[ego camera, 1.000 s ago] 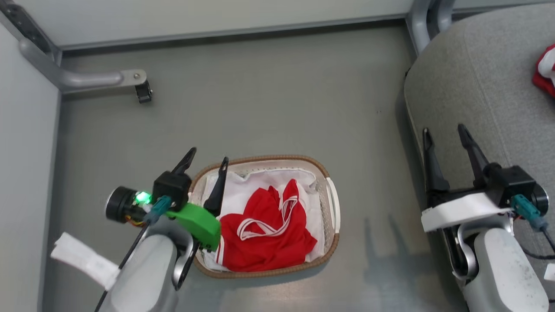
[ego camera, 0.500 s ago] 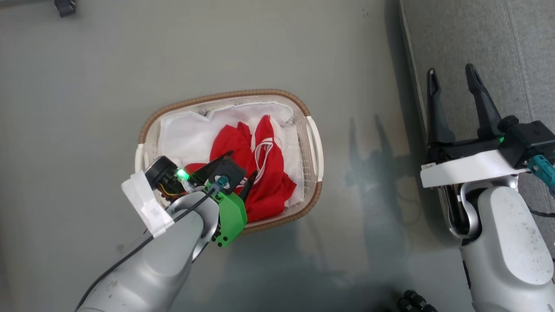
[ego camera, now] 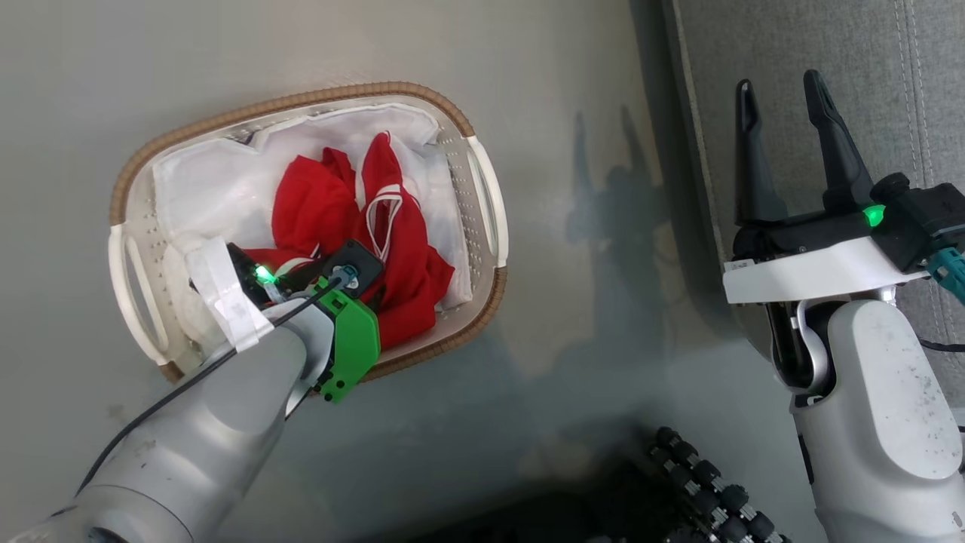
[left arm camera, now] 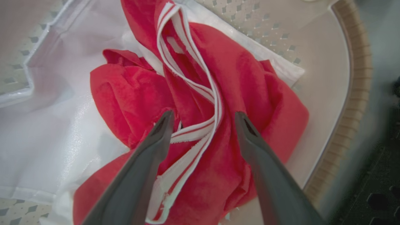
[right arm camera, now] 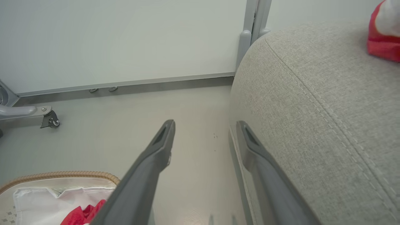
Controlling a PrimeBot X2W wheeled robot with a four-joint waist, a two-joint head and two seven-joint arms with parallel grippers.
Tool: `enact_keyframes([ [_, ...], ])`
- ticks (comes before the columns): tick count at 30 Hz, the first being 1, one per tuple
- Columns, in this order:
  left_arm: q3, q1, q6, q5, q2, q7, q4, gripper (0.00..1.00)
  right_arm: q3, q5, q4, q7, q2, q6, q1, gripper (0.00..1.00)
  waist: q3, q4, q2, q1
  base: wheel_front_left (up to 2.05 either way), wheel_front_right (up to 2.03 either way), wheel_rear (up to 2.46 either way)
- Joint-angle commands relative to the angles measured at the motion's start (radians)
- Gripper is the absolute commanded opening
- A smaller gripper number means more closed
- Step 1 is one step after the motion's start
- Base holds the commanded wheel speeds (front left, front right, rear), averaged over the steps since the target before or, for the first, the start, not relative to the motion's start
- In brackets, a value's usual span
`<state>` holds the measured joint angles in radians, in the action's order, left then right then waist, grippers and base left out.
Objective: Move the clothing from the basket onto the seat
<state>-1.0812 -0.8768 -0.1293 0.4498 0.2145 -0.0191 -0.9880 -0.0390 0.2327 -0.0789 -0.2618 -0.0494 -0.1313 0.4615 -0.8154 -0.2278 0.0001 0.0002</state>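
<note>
While bent over the grey floor point(ego camera: 301, 45), looks down on the seat point(ego camera: 927, 90) along the right edge of the head view, a broad grey cushion with stitched seams and a rounded edge, and finds a red garment point(right arm camera: 382, 47) lying on it far back, just an edge of red and white at the top right corner of the right wrist view. Meets the basket point(ego camera: 456, 162) next, standing on the floor to the left of the seat and well apart from it, oval, with a brown rim around pale perforated walls and a white liner point(ego camera: 203, 188) spread inside. Finds the second red garment point(left arm camera: 250, 78) crumpled in the basket on top of the liner, toward the side nearer the seat, with white stripe trim point(left arm camera: 195, 132) looping across its folds. Has the left gripper point(left arm camera: 203, 113) down inside the basket, fingers spread wide on either side of the trim, tips right at the red cloth, clamped on nothing; cannot tell touching from hovering there. Holds the right gripper point(ego camera: 778, 80) over the near edge of the seat, fingers wide apart and empty, pointing up the head view.
</note>
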Motion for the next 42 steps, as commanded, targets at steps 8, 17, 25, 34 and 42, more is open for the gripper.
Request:
enact_keyframes([
  [8,-0.072,-0.072,-0.001,0.079,0.042,0.053,-0.051,1.00,-0.023,0.032,0.009,-0.005,-0.002,0.001,0.023,1.00,-0.083,-0.072,-0.0001,-0.0002,0.00,0.00,0.00],
  [17,-0.162,-0.082,-0.001,0.168,0.067,0.146,-0.025,0.00,-0.026,0.041,-0.005,-0.005,-0.002,0.001,0.029,1.00,-0.082,-0.076,-0.0001,-0.0002,0.00,0.00,0.00],
  [25,-0.185,-0.085,-0.001,0.210,0.069,0.109,-0.003,0.00,-0.013,0.026,-0.019,-0.005,-0.002,0.001,0.033,1.00,-0.045,-0.055,-0.0001,-0.0002,0.00,0.00,0.00],
  [34,-0.178,-0.071,-0.001,0.281,0.033,-0.061,0.038,0.00,0.024,-0.023,-0.059,-0.005,-0.003,0.001,-0.010,1.00,0.104,0.019,-0.0001,-0.0002,0.00,0.00,0.00],
  [42,-0.181,-0.060,-0.001,0.303,0.000,-0.188,0.047,0.00,0.053,-0.081,-0.124,-0.005,-0.003,0.001,-0.078,1.00,0.317,0.103,-0.0001,-0.0002,0.00,0.00,0.00],
])
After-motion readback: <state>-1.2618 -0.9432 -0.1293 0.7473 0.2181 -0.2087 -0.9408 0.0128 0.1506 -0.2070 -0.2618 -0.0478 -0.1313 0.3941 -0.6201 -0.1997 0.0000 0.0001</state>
